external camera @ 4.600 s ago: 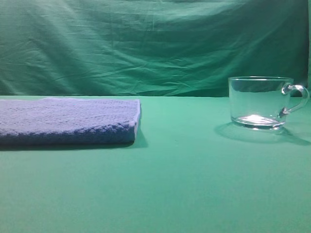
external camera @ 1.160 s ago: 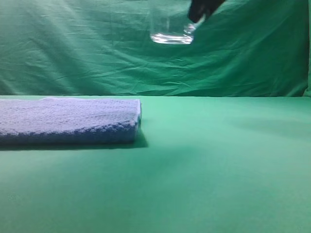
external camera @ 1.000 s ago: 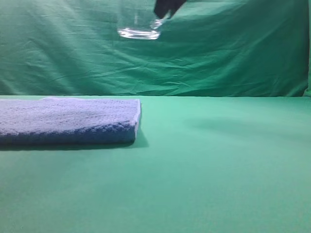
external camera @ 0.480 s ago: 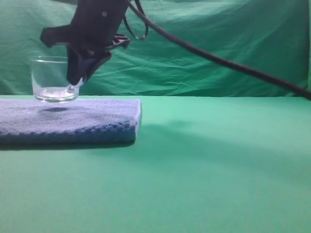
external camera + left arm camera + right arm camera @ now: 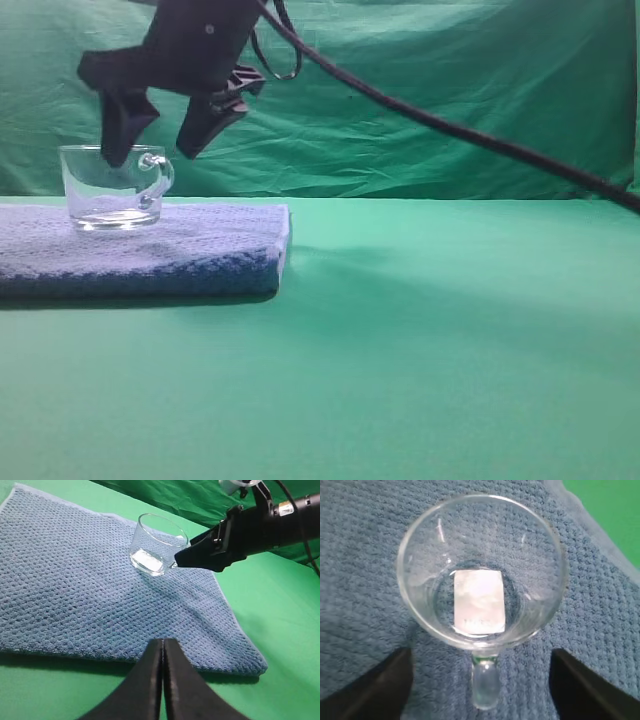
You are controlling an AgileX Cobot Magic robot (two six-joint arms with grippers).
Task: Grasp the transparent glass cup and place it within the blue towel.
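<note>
The transparent glass cup (image 5: 112, 188) stands upright on the blue towel (image 5: 200, 250), near its far side, handle to the right. My right gripper (image 5: 152, 150) hangs just above the cup, open, one finger on each side of the handle, holding nothing. From the right wrist view I look down into the cup (image 5: 481, 575); its handle (image 5: 484, 685) lies free between the two dark fingers (image 5: 580, 690), apart from both. In the left wrist view the cup (image 5: 155, 547) rests on the towel (image 5: 75, 595), and my left gripper (image 5: 162, 642) is shut and empty at the towel's near edge.
A green cloth covers the table (image 5: 450, 350) and hangs as a backdrop (image 5: 450, 100). The right arm's black cable (image 5: 450, 130) runs across from the right edge. The towel's right end (image 5: 285, 240) lies about mid-table.
Half a second ago the right gripper held the cup by its handle just over the towel. Now the cup stands on the towel and the jaws have opened off the handle.
</note>
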